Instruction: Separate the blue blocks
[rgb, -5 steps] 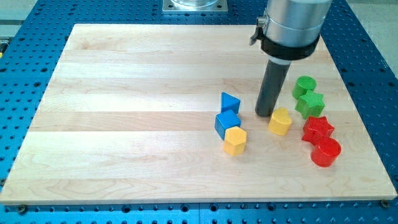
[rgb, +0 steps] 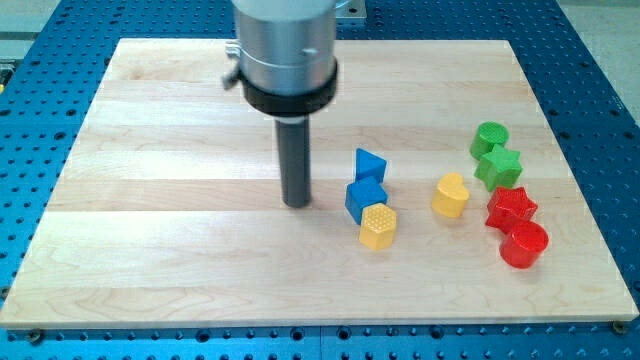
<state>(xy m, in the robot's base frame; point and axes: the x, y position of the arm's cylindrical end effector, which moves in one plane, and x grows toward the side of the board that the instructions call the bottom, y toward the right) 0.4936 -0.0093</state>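
Crossing over from the yellow heart (rgb: 451, 194) side, my tip (rgb: 296, 203) now sits left of the touching blue triangle (rgb: 369, 163) and blue cube (rgb: 365, 197), mid-frame; no fingers, just rod. Blues unseparated.

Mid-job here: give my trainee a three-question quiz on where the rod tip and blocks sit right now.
1. True or false: my tip touches the blue cube.
2. Which block sits against the blue cube's lower right? A) yellow hexagon B) red star C) green cylinder
3. Fill in: the blue triangular block lies toward the view's ____ of the blue cube.

Key: 1 false, the tip stands apart at the view's left; 2 A; 3 top.
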